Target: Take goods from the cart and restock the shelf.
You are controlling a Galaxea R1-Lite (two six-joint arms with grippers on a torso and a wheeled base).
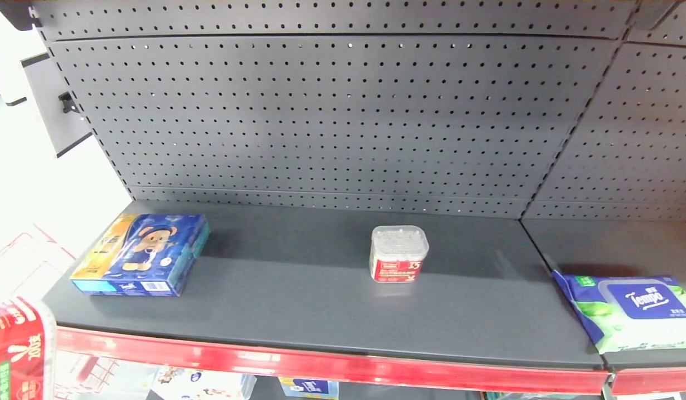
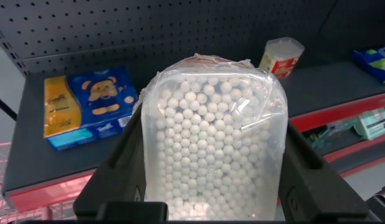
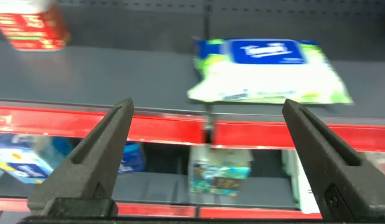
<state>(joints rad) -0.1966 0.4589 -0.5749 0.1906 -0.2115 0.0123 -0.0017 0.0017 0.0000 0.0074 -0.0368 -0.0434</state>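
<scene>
My left gripper (image 2: 214, 158) is shut on a clear tub of cotton swabs (image 2: 214, 118), one finger on each side of it. That tub, with its red label (image 1: 15, 347), shows at the lower left corner of the head view, below and in front of the shelf's left end. A matching swab tub (image 1: 399, 253) stands mid-shelf on the dark shelf board (image 1: 309, 300). My right gripper (image 3: 208, 107) is open with nothing between its fingers. It is level with the red shelf edge (image 3: 149, 124), just below a wipes pack (image 3: 270, 68).
A blue tissue box (image 1: 143, 253) lies flat at the shelf's left end. The wipes pack (image 1: 634, 308) lies on the adjoining board to the right. Between box and tub the board is bare. More goods (image 3: 220, 171) sit on the shelf below. A pegboard wall (image 1: 343, 122) backs it.
</scene>
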